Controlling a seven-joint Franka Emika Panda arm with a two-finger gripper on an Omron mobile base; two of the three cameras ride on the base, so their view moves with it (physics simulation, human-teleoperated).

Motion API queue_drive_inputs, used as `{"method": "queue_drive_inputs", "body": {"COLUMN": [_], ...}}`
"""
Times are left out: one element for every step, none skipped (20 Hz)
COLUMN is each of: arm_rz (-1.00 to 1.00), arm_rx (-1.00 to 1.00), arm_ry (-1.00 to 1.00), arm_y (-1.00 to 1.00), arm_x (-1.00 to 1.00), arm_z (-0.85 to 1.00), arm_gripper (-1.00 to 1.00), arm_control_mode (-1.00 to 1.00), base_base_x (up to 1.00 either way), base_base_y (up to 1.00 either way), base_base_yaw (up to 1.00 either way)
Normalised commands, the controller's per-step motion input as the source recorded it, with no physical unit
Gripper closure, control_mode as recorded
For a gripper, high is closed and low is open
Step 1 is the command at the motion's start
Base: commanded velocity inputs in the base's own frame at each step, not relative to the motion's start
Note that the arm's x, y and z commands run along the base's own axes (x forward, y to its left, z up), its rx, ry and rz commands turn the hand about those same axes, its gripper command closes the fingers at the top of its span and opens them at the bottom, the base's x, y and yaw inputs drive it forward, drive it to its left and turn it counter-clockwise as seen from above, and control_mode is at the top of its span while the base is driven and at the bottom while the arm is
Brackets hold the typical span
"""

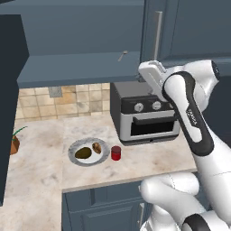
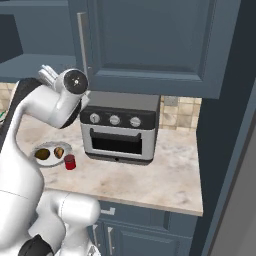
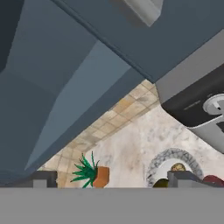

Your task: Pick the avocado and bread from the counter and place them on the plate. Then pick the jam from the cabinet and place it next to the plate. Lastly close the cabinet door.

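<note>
So we're looking at a marbled beige worktop (image 1: pixel 149 160) with a tan tiled backsplash (image 1: pixel 67 100) behind it and dark blue-grey cabinets above and below. A toaster oven (image 1: pixel 142 113) sits toward the back edge of the worktop, and there's a little potted plant (image 1: pixel 15 140) off near the left edge.

The plate (image 1: pixel 89 151) is light with a speckled grey rim, sitting closer to the front edge, left of the oven. On it we've got the avocado (image 1: pixel 83 153) (dark olive-brown, oval) and the bread (image 1: pixel 97 147), a small tan-brown piece right beside it. The jam (image 1: pixel 116 153) is a short red jar standing upright on the worktop, just beside the plate's right rim.

Up top, the cabinet door (image 1: pixel 8 103) at the left hangs open. The end effector (image 3: pixel 111 178) is raised up by the upper cabinets above the oven, fingers spread wide apart with nothing between them.
</note>
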Motion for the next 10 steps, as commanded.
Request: {"method": "queue_drive_inputs", "body": {"arm_rz": [-0.19,-0.21,-0.23,-0.21,-0.21,-0.17,-0.15,-0.12,-0.12,-0.12], "arm_rx": [-0.19,-0.21,-0.19,-0.16,-0.15,-0.12,-0.07,-0.05,-0.06,-0.07], "arm_ry": [-0.18,-0.15,-0.07,-0.07,-0.07,-0.02,0.0,0.0,0.0,0.0], "arm_y": [0.05,0.09,0.08,0.05,0.03,0.0,0.0,0.0,0.0,0.0], "arm_x": [-0.48,-0.45,-0.39,-0.4,-0.4,-0.35,-0.35,-0.35,-0.37,-0.38], "arm_z": [-0.03,-0.03,-0.01,0.0,0.0,0.0,0.0,0.0,0.0,0.0], "arm_gripper": [-1.0,-1.0,-1.0,-1.0,-1.0,-1.0,-1.0,-1.0,-1.0,-1.0], "arm_control_mode": [-1.0,-1.0,-1.0,-1.0,-1.0,-1.0,-1.0,-1.0,-1.0,-1.0], "base_base_x": [0.0,0.0,0.0,0.0,0.0,0.0,0.0,0.0,0.0,0.0], "base_base_y": [0.0,0.0,0.0,0.0,0.0,0.0,0.0,0.0,0.0,0.0], "base_base_yaw": [0.0,0.0,0.0,0.0,0.0,0.0,0.0,0.0,0.0,0.0]}}
